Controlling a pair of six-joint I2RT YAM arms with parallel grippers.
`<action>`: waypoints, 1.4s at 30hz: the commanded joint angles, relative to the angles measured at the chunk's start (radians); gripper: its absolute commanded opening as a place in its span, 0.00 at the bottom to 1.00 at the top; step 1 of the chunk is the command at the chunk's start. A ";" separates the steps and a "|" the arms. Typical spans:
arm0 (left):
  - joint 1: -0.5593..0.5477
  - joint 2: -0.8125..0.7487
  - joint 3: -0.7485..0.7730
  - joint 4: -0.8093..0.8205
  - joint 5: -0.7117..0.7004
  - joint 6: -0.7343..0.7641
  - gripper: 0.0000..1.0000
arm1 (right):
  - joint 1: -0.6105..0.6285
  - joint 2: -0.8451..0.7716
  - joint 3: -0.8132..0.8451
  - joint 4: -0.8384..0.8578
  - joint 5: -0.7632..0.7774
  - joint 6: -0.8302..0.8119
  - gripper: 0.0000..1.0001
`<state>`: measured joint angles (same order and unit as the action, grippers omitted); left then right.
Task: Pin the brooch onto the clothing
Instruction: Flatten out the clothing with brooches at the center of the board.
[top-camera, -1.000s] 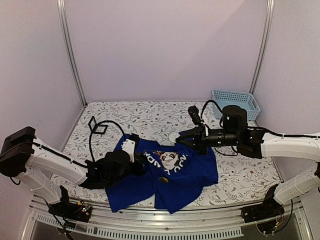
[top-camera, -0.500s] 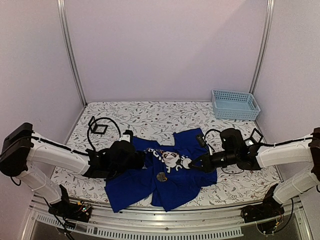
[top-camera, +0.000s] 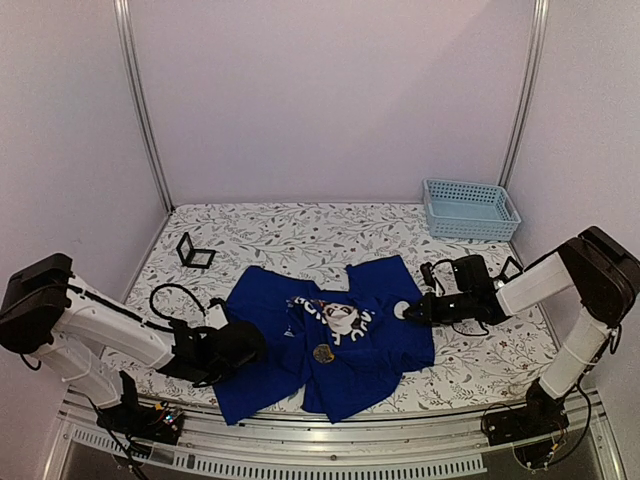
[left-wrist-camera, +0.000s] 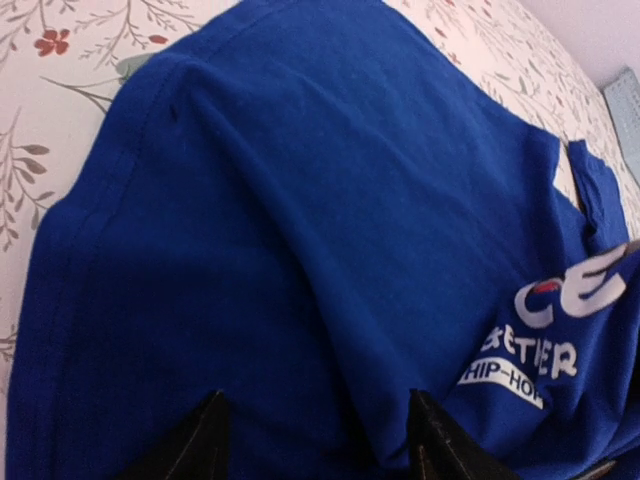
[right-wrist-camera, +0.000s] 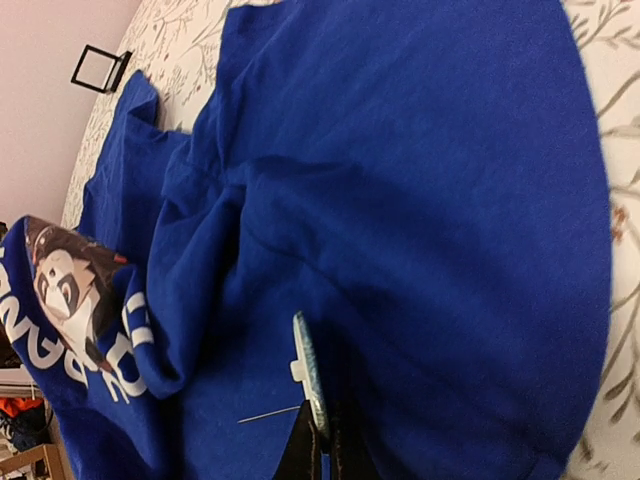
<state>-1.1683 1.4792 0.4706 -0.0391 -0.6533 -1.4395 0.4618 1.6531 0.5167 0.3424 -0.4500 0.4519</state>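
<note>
Pinching a thin pale disc by its edge, the right claw (right-wrist-camera: 322, 445) is closed tight on the brooch (right-wrist-camera: 309, 378). The brooch's bare pin (right-wrist-camera: 268, 413) sticks out sideways over blue cloth. That cloth is the T-shirt (right-wrist-camera: 430, 200), which lies rumpled under the claw, with the panda print (right-wrist-camera: 65, 285) off to one side. From above, this claw sits low at the shirt's right edge.

The left claw (left-wrist-camera: 315, 425) stands with its fingers (left-wrist-camera: 205, 448) well apart and grips nothing. A soft fold of the shirt runs between them, and white lettering shows nearby. From above, it sits at the shirt's left side.

The shirt is spread near the front middle of the floral table (top-camera: 300, 230), print facing up. A small round brownish item (top-camera: 323, 352) rests on the shirt just below the print. A light-blue basket (top-camera: 470, 208) stands in the far right corner, and a small black frame (top-camera: 193, 251) sits toward the far left.
</note>
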 joint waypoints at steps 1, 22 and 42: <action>0.108 0.071 -0.080 -0.072 0.044 -0.115 0.59 | -0.121 0.128 0.058 -0.080 0.030 -0.081 0.00; 0.174 -0.056 0.150 -0.240 -0.313 0.362 0.64 | -0.107 0.074 0.468 -0.438 0.197 -0.312 0.00; -0.291 0.356 0.533 -0.417 0.242 0.422 0.67 | 0.034 -0.246 0.357 -0.480 0.109 -0.251 0.00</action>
<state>-1.4933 1.7821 0.9821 -0.3882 -0.5560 -1.0790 0.4858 1.4441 0.8875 -0.1261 -0.3267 0.1978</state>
